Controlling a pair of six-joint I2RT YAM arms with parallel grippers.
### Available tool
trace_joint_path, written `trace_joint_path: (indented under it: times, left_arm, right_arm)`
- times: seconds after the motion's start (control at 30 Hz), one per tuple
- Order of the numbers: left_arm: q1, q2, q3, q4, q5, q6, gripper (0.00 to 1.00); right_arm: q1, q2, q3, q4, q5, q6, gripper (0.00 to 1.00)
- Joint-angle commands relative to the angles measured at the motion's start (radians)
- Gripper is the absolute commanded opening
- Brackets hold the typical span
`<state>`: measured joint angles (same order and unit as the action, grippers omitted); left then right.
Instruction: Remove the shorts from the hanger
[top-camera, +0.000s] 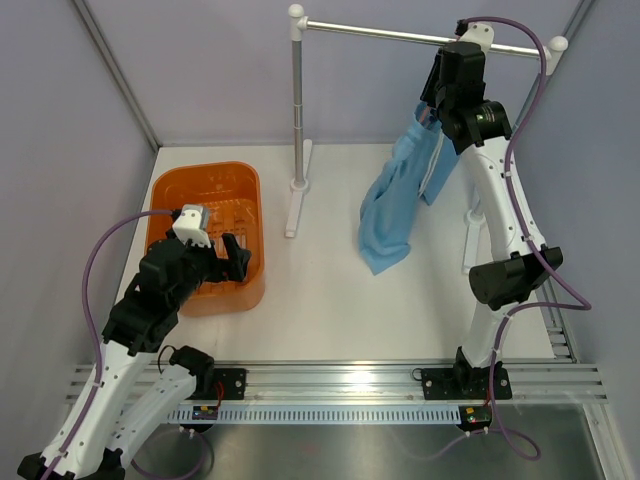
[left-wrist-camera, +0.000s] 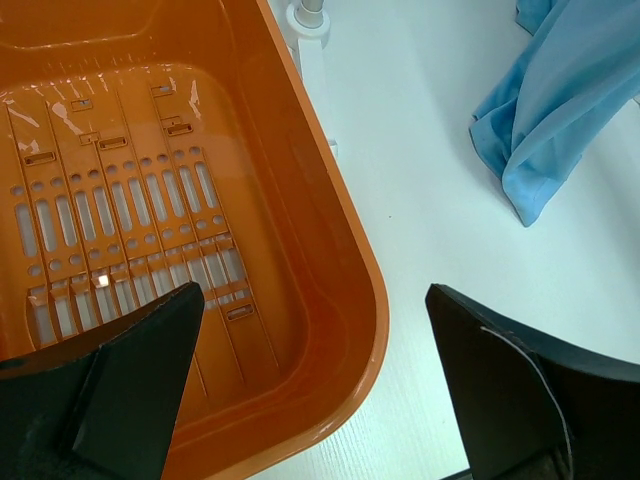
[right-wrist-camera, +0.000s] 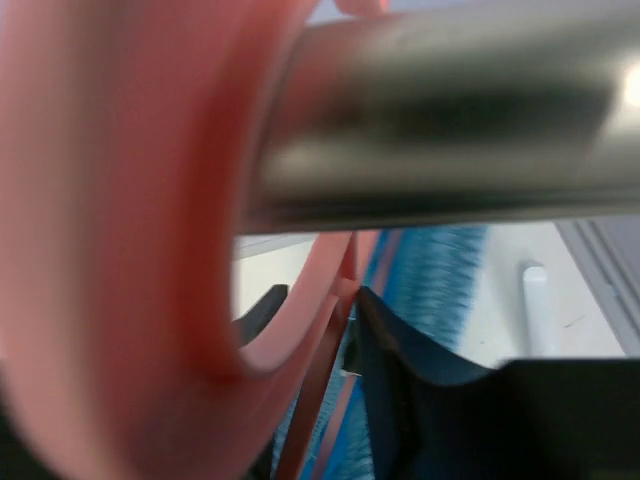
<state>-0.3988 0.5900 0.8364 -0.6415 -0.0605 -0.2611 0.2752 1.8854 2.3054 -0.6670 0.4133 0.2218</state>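
Observation:
The sky-blue shorts (top-camera: 395, 200) hang from the right end of the silver rail (top-camera: 400, 35), their lower end resting on the white table. They also show in the left wrist view (left-wrist-camera: 550, 120) and the right wrist view (right-wrist-camera: 440, 270). The pale-pink hanger (right-wrist-camera: 120, 200) has its hook looped over the rail (right-wrist-camera: 450, 130). My right gripper (top-camera: 432, 112) is raised to the rail; in its wrist view (right-wrist-camera: 320, 300) its fingers (right-wrist-camera: 395, 350) are closing on the hanger's neck just under the hook. My left gripper (top-camera: 237, 258) is open and empty (left-wrist-camera: 315, 300), straddling the orange basket's near right corner.
The orange basket (top-camera: 205, 167) stands at the left with nothing in it, its rim (left-wrist-camera: 350, 230) under my left gripper. The rail's left post (top-camera: 297, 110) and white foot (top-camera: 293, 205) stand between basket and shorts. Grey walls enclose the table.

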Motion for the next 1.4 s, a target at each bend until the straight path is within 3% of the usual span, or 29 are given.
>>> trace_joint_path:
  times: [0.0, 0.23, 0.4, 0.93, 1.37]
  left_arm:
    - [0.005, -0.012, 0.024, 0.029, -0.013, 0.013, 0.99]
    - [0.005, -0.007, 0.024, 0.029, -0.007, 0.013, 0.99]
    - [0.005, -0.007, 0.023, 0.029, -0.007, 0.013, 0.99]
    - [0.005, 0.008, 0.043, 0.043, 0.014, 0.005, 0.99]
    - [0.003, 0.114, 0.216, 0.085, 0.054, -0.036, 0.99]
  right_arm:
    - [0.01, -0.005, 0.037, 0.056, 0.067, -0.021, 0.36]
    - [0.045, -0.025, 0.005, 0.083, 0.145, -0.094, 0.22]
    - [0.059, -0.025, 0.006, 0.081, 0.17, -0.13, 0.0]
    - [0.099, -0.13, 0.045, 0.015, 0.082, -0.162, 0.0]
    - [0.104, -0.295, -0.038, -0.14, -0.157, -0.085, 0.0]
